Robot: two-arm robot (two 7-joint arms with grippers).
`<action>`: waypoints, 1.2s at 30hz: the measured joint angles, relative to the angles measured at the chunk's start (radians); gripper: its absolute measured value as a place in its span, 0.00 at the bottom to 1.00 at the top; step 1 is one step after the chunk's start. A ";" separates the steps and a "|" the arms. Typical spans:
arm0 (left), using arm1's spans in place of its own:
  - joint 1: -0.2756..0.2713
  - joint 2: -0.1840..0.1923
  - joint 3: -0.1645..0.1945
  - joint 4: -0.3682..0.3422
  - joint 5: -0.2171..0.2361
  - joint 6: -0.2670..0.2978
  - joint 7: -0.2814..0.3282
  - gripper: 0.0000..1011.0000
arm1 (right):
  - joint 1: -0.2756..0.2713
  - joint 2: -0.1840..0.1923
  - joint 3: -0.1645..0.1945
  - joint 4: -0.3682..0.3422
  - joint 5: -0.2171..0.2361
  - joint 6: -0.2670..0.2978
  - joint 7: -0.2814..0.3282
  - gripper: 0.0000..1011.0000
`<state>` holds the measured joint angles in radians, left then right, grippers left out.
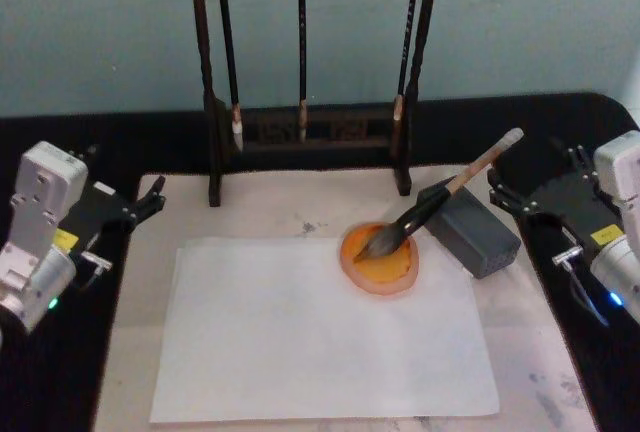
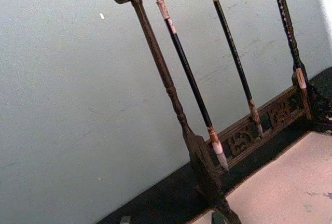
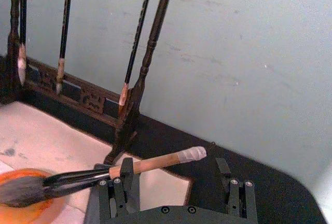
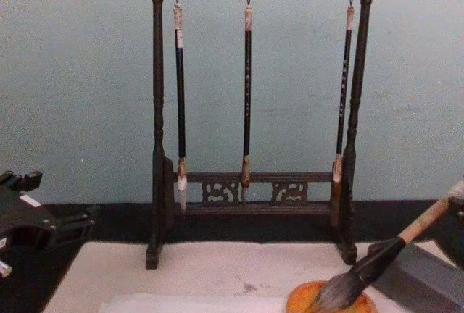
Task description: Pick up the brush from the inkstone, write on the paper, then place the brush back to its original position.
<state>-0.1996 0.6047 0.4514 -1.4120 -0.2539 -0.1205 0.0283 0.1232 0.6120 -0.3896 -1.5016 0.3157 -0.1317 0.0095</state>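
Observation:
The brush (image 1: 440, 202) leans with its grey tuft in an orange dish (image 1: 380, 262) and its black shaft on the grey inkstone block (image 1: 470, 232); its white-topped tan handle points up to the right. From the right wrist, the brush (image 3: 145, 166) lies just ahead of my open right gripper (image 3: 176, 182), untouched. That right gripper (image 1: 540, 177) hovers over the black table to the right of the inkstone. The white paper (image 1: 320, 337) lies flat on the cream mat (image 1: 270, 202). My left gripper (image 1: 150, 197) is parked open at the mat's left edge.
A dark wooden rack (image 1: 310, 132) with three thin hanging brushes stands at the back of the mat, right behind the dish. The dish overlaps the paper's far right corner. Black table (image 1: 60, 352) borders the mat on both sides.

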 joint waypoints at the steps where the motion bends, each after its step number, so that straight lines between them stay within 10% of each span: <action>1: 0.000 0.000 0.000 0.000 0.000 0.000 0.000 1.00 | -0.008 0.000 0.008 -0.007 0.015 0.003 0.005 0.99; 10: 0.000 0.000 0.000 0.000 0.000 0.000 0.000 1.00 | -0.086 -0.031 0.105 -0.060 0.216 0.069 0.075 0.99; 21: 0.000 0.000 0.000 0.000 0.000 0.000 0.000 1.00 | -0.105 -0.135 0.238 -0.031 0.570 0.238 0.213 0.99; 26: 0.000 0.000 0.000 0.000 0.000 0.000 0.000 1.00 | -0.086 -0.169 0.265 -0.002 0.713 0.317 0.233 0.99; 36: 0.000 0.000 0.000 0.000 0.000 0.000 0.000 1.00 | -0.020 -0.205 0.267 0.084 0.858 0.404 0.241 0.99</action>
<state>-0.1995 0.6047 0.4514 -1.4120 -0.2539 -0.1205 0.0283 0.1027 0.4069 -0.1230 -1.4172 1.1734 0.2723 0.2502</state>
